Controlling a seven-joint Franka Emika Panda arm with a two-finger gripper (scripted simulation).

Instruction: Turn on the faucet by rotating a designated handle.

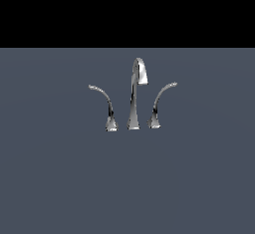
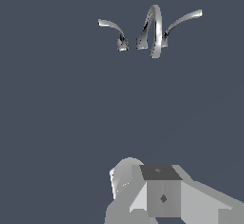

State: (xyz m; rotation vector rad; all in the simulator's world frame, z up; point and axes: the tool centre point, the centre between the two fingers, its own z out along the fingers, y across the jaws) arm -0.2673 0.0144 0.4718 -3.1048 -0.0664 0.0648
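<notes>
Standing untouched, the handle [image 1: 160, 102] — gripper [image 2: 152, 194] well apart, jaws seemingly closed.

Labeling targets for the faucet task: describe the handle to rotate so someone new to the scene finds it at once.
On the plain grey surface stands a small chrome faucet of three pieces in a row. The tall middle one is the spout with a hooked tip. The handle is the slim lever on the exterior view's right, arcing up and rightward, unlike its mirror-image lever arcing left.

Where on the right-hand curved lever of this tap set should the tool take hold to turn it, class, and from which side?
Probably near the free tip of the lever, coming from above or the outer side: it arcs away from the spout, leaving room and leverage.
</notes>
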